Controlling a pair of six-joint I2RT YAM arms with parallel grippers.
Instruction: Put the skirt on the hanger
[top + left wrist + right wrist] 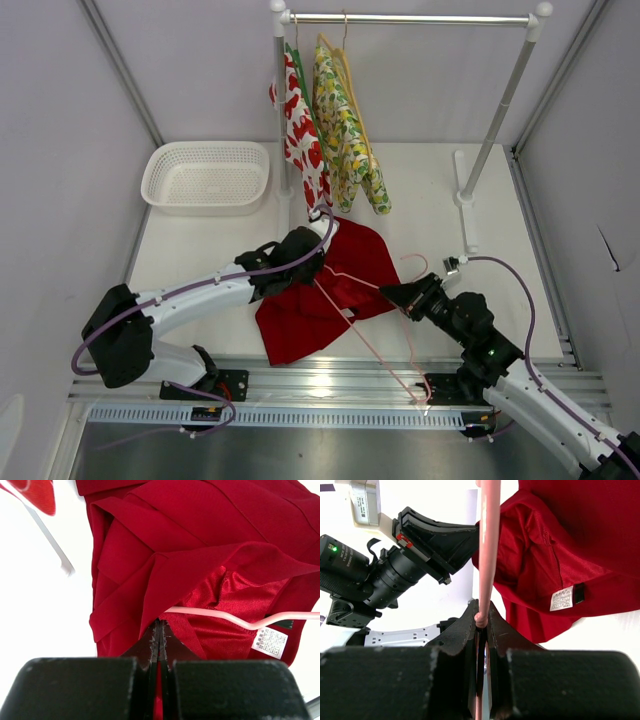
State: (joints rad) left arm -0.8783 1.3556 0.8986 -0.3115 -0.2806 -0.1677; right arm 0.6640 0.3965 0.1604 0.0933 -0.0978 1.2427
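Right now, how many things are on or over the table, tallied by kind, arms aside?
Garments: 3 (red skirt, fruit-print garment, yellow-green garment)
Hangers: 3 (pink hanger, green hanger, yellow hanger)
Baskets: 1 (white basket)
Rails: 1 (clothes rail)
Total: 8

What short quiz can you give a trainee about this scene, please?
1. True or false: the left end effector is shut on the red skirt.
2. What does the right end effector grip? A) a cup B) the pink hanger C) a towel
3. Fill in the word: the white basket stands on the robot's ____ side of the table.

Key: 1 true; 2 B; 3 left.
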